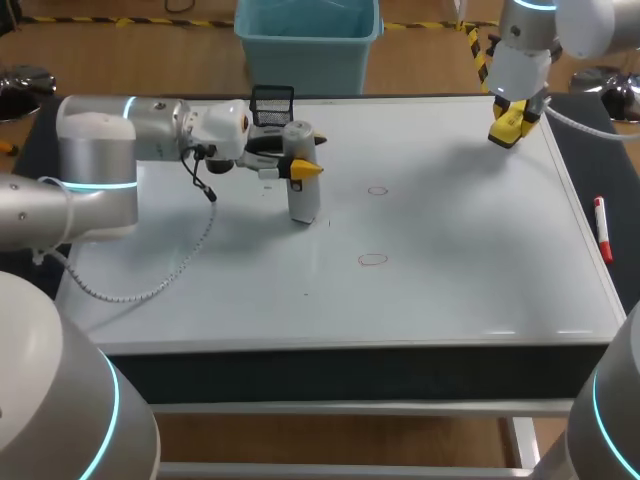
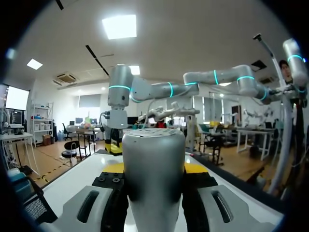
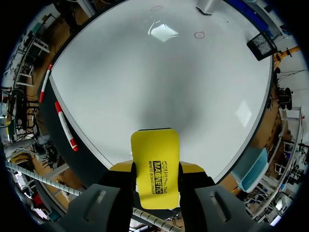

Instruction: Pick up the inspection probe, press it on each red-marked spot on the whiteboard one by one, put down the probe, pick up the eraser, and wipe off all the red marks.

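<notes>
The inspection probe (image 1: 303,185), a grey cylinder, is held upright with its lower end a little above the whiteboard (image 1: 450,290). My left gripper (image 1: 303,160) is shut on it from the side; in the left wrist view the probe (image 2: 153,179) fills the gap between the fingers of the left gripper (image 2: 154,169). Two red-marked spots (image 1: 377,190) (image 1: 372,260) lie to the probe's right. At the board's far right corner, my right gripper (image 1: 508,128) hangs above the surface, shut on the yellow eraser (image 3: 155,166). The right wrist view looks down past the right gripper (image 3: 155,176) to both marks (image 3: 199,35) (image 3: 157,8).
A black mesh holder (image 1: 272,103) stands at the back edge behind the left gripper. A red-and-white marker (image 1: 602,228) lies along the right edge of the table. A cable (image 1: 150,280) from the left arm trails over the board's left part.
</notes>
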`<state>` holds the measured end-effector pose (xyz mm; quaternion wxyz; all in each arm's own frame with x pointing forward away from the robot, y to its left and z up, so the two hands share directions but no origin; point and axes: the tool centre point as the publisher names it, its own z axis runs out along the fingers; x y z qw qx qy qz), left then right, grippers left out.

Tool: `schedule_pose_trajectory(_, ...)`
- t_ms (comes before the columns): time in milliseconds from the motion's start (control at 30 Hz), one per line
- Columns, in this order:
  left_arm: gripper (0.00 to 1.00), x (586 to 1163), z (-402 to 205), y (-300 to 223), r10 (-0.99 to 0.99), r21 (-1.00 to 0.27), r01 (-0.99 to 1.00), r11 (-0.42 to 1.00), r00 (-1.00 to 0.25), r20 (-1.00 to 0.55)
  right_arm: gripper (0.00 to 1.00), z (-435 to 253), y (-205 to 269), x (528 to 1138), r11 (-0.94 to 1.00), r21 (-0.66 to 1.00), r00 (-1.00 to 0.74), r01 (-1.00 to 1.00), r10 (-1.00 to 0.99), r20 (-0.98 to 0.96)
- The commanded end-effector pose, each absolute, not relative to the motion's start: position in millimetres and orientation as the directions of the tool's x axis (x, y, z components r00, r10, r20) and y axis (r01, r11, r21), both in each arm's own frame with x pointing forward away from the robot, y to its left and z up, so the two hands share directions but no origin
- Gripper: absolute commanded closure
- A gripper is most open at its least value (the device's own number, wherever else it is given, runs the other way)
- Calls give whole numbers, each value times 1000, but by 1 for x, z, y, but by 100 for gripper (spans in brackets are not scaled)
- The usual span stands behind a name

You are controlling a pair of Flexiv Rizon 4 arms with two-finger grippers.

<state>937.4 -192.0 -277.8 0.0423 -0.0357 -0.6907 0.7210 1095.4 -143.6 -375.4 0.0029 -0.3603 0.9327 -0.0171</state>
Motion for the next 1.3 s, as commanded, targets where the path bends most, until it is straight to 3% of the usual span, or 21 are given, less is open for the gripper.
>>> schedule_pose_trajectory(33,100,938,-279,-194,114,-999,-12,-43,-993,8,100,-374,-144,1096,738,-35,-739,-674,-674,11)
schedule_pose_trajectory(1033,100,933,-282,-195,123,-999,-14,-32,-992,10,100,-374,-144,1096,738,-35,-739,-674,-674,11)
schedule_pose_trajectory(1300,100,937,-258,-178,92,-999,9,-42,-996,-13,100,-374,-144,1096,738,-35,-739,-674,-674,11)
